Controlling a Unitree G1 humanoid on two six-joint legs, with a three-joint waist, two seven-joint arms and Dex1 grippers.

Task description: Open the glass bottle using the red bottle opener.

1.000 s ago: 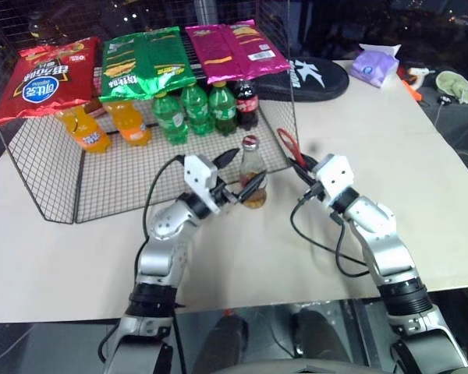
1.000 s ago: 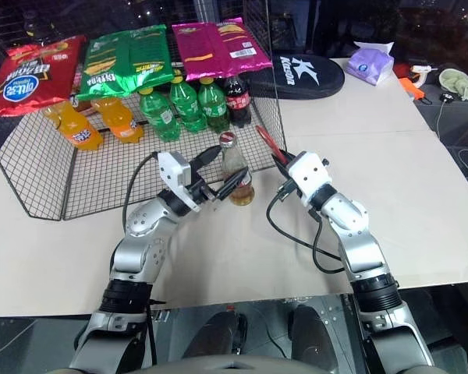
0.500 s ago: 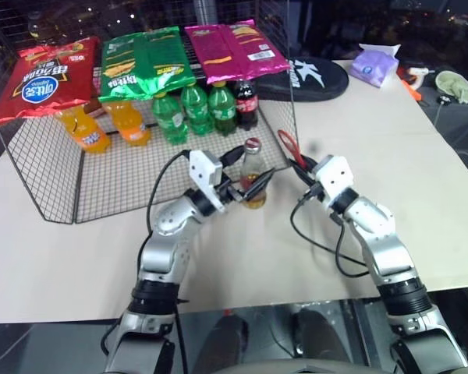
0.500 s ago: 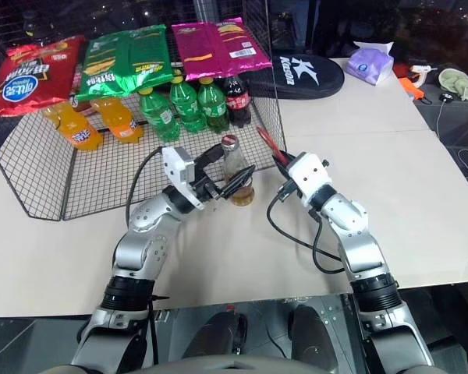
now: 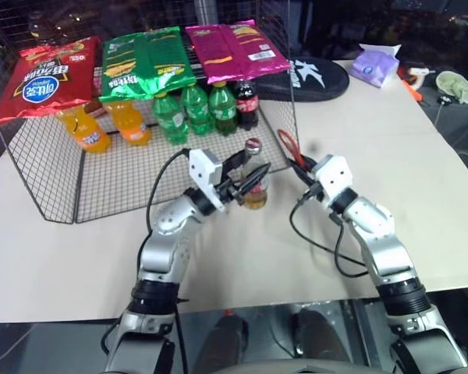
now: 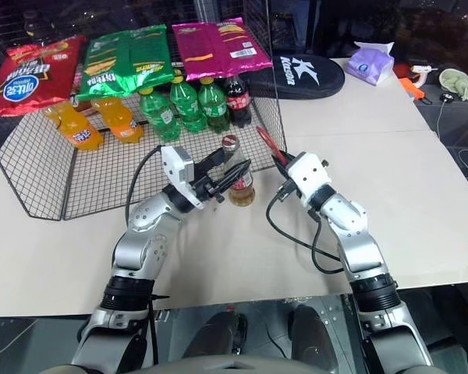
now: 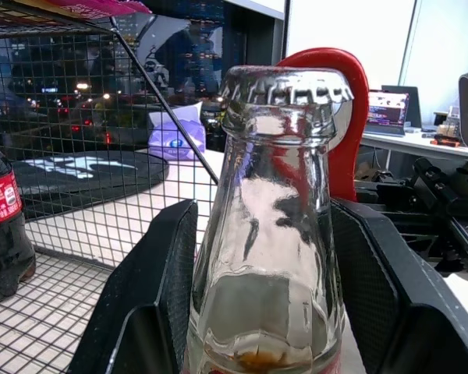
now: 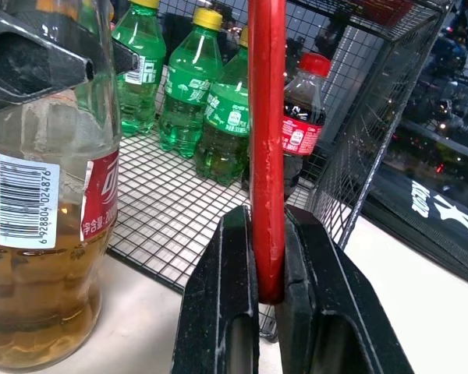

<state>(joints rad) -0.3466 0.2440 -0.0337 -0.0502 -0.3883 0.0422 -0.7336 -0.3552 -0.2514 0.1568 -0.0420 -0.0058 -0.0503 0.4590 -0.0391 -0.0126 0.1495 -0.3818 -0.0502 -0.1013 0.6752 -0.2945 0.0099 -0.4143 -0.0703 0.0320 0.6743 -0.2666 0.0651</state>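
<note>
The glass bottle [image 5: 254, 195] stands upright on the table just in front of the wire rack, capped, with amber drink in its lower part. My left gripper [image 5: 250, 173] reaches in from the left and is shut on the bottle; in the left wrist view its black fingers [image 7: 160, 265] press both sides below the neck of the bottle [image 7: 273, 234]. My right gripper [image 5: 305, 167], just right of the bottle, is shut on the handle of the red bottle opener [image 5: 289, 147], which points up and away. The opener's ring head [image 7: 352, 117] shows right behind the cap.
A wire rack [image 5: 101, 183] behind the bottle holds orange soda bottles [image 5: 109, 125], green soda bottles [image 5: 191, 109] and a cola bottle [image 5: 246, 101], with snack bags [image 5: 144, 62] on top. A black bag [image 5: 308, 78] and a purple tissue pack [image 5: 374, 64] lie at the far right.
My left gripper's fingers, wide apart around the bottle before, have closed onto it. The right gripper and the opener have stayed where they were.
</note>
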